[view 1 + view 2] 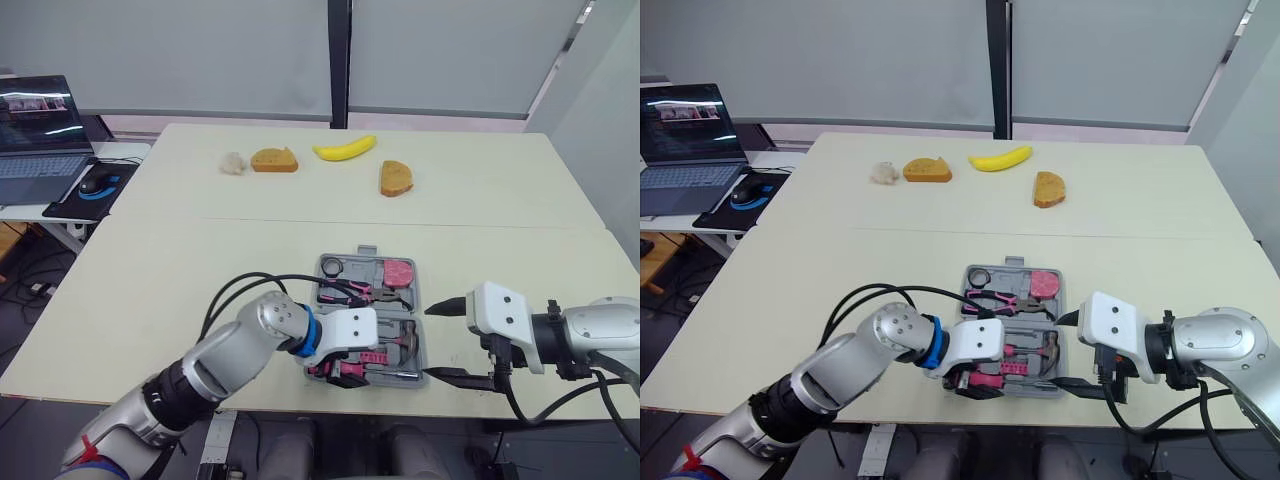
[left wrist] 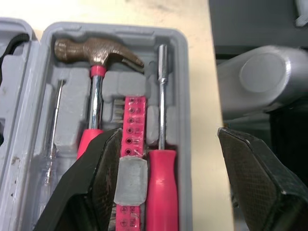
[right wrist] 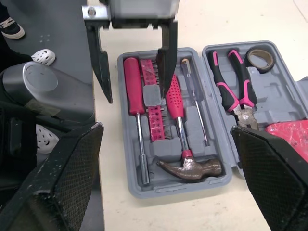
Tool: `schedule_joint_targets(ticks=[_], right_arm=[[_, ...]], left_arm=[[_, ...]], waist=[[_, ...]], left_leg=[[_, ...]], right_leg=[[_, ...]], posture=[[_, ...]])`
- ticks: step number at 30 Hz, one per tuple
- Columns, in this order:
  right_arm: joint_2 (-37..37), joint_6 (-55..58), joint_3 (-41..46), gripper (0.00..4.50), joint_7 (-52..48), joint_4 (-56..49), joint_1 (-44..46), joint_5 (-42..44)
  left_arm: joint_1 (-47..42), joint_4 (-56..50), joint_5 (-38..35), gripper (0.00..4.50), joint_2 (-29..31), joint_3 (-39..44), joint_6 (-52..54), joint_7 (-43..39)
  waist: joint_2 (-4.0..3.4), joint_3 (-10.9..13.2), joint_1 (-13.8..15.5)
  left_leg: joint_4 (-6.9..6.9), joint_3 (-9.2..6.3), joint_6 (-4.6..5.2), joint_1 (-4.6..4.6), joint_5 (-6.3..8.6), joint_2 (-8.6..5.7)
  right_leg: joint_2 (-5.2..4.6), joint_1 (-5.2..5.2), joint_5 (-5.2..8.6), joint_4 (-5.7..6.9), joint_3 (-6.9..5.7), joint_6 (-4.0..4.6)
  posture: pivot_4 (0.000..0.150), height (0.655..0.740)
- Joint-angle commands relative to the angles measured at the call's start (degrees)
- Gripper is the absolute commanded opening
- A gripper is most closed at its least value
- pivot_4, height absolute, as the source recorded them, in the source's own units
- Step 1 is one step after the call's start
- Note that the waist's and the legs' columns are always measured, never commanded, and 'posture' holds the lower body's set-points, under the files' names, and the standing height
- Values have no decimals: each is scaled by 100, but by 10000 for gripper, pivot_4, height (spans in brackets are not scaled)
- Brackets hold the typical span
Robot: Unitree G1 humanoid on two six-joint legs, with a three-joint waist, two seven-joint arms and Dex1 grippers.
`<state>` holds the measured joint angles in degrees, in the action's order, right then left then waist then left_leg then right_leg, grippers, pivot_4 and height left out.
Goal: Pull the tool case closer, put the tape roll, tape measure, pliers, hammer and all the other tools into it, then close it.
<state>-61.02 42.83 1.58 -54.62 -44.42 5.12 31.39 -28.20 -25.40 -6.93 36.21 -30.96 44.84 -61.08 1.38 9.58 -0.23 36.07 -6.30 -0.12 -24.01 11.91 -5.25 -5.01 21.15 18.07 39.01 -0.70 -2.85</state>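
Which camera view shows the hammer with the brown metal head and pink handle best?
The right wrist view: the hammer lies almost whole in the grey plastic tool case. The left wrist view shows its head and shaft; the eye views show it small.

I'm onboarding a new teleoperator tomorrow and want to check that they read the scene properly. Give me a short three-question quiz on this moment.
1. True or false: the tool case is closed.
2. Which lies in the same half of the case as the hammer? A. pliers B. red screwdriver C. banana
3. Is the right gripper open or shut?
Key: 1 false; 2 B; 3 open.
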Motion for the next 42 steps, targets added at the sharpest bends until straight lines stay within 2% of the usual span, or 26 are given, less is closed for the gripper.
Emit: schedule_joint_targets(ticks=[1, 3, 11, 25, 32, 35, 39, 42], right_arm=[[40, -153, -6, 45000, 30, -18, 83, -70], [66, -180, -24, 45000, 33, -4, 90, -112], [98, -153, 6, 45000, 107, -56, 37, -137], [55, -86, 65, 45000, 254, -89, -22, -111], [108, -189, -26, 45000, 287, 55, 34, -233], [138, -319, -75, 45000, 270, 262, 117, -392], [166, -613, -253, 45000, 325, 676, 187, -838], [85, -1130, -694, 45000, 619, 1308, 262, -1837]], left_arm=[[336, 47, -265, 31087, 186, 497, -784, -142], [595, 280, -141, 26529, 344, 455, -1301, -226], [876, 743, 85, 288, 163, 199, -1906, -191], [913, 1779, 797, 288, -279, -294, -2410, -45], [1028, 1491, 575, 288, -332, -151, -2204, -197], [987, 1164, 256, 288, -332, 183, -1916, -181], [823, 982, 51, 288, -154, 624, -1675, -141], [654, 1132, -2, 288, 45, 1070, -1578, -18]], waist=[[0, 0, 11], [-1, -1, 10], [0, 0, 57], [-2, -2, 29], [-3, -2, 25], [-3, -2, 19], [-3, -2, 16], [-3, -2, 9]], left_leg=[[0, -1, 0, 1, 0, 0], [0, 3, 0, 1, 0, -3], [1, 0, 1, 0, 1, -6], [1, 0, 1, 2, 1, -5], [1, 0, 1, 4, 1, -4], [1, 0, 1, 4, 1, -5], [1, -1, 1, 4, 0, -3], [0, 0, 0, 4, 0, -3]], right_leg=[[0, -2, 0, -1, -1, 0], [-2, -4, 0, -4, 3, 0], [-5, -4, 0, -5, 3, 0], [-4, -5, 0, -2, 1, 0], [-3, -6, 0, -2, 1, 0], [-3, -6, 0, -2, 1, 0], [-2, -4, 0, -1, 0, 0], [-2, -4, 0, 0, 1, 0]], posture=[[1500, 7400], [1500, 7400], [1500, 7400], [1500, 7400], [1500, 7400], [1500, 7400], [1500, 7400], [1500, 7400]])
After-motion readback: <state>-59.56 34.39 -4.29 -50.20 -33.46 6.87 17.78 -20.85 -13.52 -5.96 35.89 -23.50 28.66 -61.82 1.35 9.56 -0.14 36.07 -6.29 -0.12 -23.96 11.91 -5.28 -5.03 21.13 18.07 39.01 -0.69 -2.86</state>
